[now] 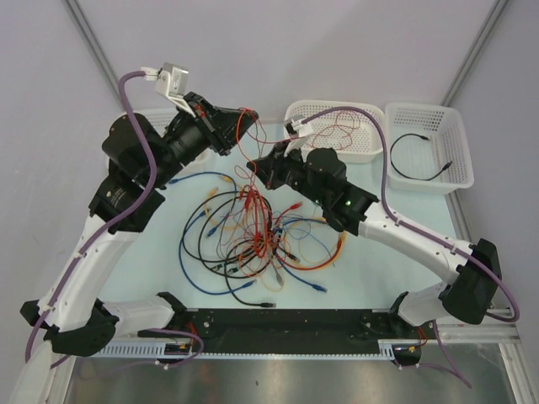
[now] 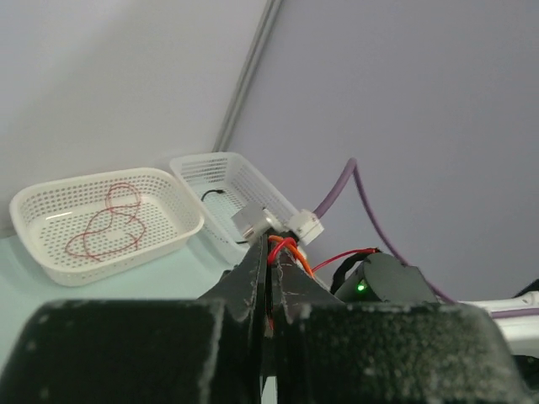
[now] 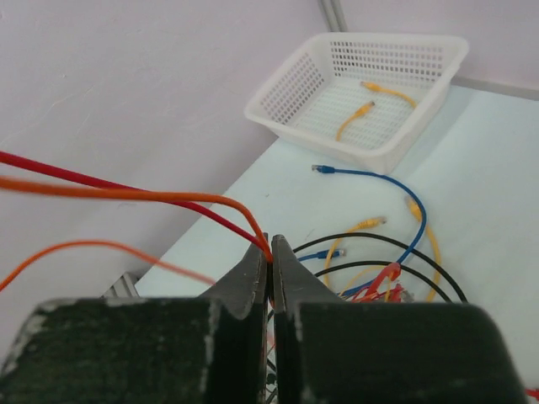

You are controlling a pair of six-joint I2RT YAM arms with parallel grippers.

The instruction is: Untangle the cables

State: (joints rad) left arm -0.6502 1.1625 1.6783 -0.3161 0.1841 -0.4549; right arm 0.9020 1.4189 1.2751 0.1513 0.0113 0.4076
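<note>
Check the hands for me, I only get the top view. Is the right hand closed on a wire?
Observer: Yes. The right wrist view shows the right hand shut on an orange cable, with a red cable entering the same pinch.
Operator: And the other one?
Observer: The left hand is shut too, pinching red and orange wires at its tips.
Operator: Anything hidden at far left?
Observer: A white basket with two yellow cables inside.
</note>
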